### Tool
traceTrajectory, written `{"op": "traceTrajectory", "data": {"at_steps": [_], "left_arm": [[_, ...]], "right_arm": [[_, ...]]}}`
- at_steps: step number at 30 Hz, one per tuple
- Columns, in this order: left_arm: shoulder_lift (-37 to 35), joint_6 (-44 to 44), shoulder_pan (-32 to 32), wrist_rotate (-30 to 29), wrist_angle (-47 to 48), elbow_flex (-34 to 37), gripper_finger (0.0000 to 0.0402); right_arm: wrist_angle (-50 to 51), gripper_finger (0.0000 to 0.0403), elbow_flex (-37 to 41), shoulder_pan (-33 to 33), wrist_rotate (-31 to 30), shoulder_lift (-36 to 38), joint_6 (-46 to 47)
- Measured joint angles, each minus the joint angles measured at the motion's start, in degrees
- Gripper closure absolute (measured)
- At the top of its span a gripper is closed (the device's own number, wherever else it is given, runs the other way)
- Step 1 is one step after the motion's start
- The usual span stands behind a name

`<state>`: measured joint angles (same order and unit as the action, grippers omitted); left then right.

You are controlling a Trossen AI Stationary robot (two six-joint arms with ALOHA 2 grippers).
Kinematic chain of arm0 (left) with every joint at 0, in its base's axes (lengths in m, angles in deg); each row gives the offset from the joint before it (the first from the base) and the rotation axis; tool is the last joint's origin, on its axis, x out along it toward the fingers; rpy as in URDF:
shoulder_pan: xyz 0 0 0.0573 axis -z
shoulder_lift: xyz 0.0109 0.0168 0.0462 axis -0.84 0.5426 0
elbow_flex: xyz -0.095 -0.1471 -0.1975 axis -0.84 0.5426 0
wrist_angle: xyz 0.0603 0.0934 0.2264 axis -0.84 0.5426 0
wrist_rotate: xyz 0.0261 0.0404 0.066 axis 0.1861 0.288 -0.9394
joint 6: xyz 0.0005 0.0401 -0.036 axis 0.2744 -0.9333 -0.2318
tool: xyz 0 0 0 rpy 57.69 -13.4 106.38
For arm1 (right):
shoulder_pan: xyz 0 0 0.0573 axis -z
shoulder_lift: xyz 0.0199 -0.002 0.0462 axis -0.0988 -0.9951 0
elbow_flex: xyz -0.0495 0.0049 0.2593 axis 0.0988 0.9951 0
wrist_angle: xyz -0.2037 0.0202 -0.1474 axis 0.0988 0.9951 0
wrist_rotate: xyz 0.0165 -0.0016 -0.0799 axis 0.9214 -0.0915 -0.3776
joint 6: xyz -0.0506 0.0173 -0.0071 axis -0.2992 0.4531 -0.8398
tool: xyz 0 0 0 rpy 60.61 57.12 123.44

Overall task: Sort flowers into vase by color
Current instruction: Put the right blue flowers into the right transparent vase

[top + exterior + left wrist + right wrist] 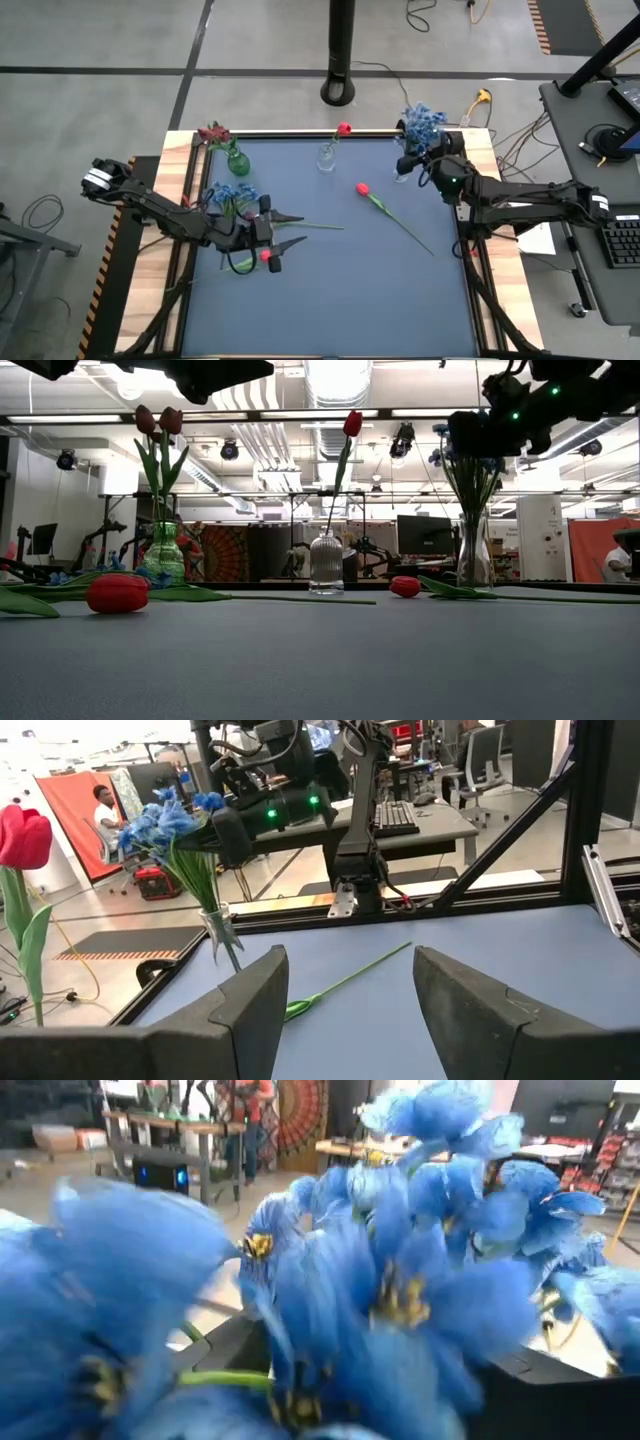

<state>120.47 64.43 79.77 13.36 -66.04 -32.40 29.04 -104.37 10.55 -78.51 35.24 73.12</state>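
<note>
The right gripper (pixel 408 160) is hovering at the far right corner of the bench (pixel 350 290), right at the clear vase (pixel 472 562) that is holding the blue bunch (pixel 424 122). In its wrist view the blue blossoms (pixel 400 1280) are crowding the frame just ahead of the dark fingers (pixel 235 1345), which seem to be standing apart around the green stems rather than pinching them (the petals are hiding most of the gap, so I cannot tell for sure whether they are parted or closed). I am judging this as the end of a placement: a blue bunch is sitting in its vase and the right arm is letting go. The next move is calling for a level pull back clear of the stems, so the vase is not being tipped.

The left gripper (pixel 290 228) is waiting well above the near left part of the bench, its fingers (pixel 250 1010) half open with nothing between them. A loose blue bunch (pixel 232 194) is lying just beside that arm, and a red tulip (pixel 267 256) is lying under it. Another red tulip (pixel 363 188) is lying mid-bench, its stem running towards the right arm.

Further out, the green vase (pixel 237 160) is holding maroon blooms (pixel 213 133), and the middle glass vase (pixel 327 157) is holding one red tulip (pixel 344 129).
</note>
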Motion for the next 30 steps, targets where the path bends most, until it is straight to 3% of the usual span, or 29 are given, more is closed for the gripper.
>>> {"op": "traceTrajectory", "data": {"at_steps": [10, 19, 30], "left_arm": [[0.0, 0.3, 0.0, 0.0, 0.0, 0.0, 0.0203], [0.0, 2.3, 0.0, -1.4, 1.7, 0.0, 0.0203], [0.0, 12.4, 0.0, -2.9, 11.3, 0.0, 0.0203]], "right_arm": [[25.1, 0.0137, -9.1, -0.1, 1.5, -0.1, 12.4], [30.3, 0.0128, -11.6, -0.1, 3.9, -0.1, 14.5], [42.4, 0.0131, -16.2, -0.1, 6.5, -0.1, 21.9]]}}
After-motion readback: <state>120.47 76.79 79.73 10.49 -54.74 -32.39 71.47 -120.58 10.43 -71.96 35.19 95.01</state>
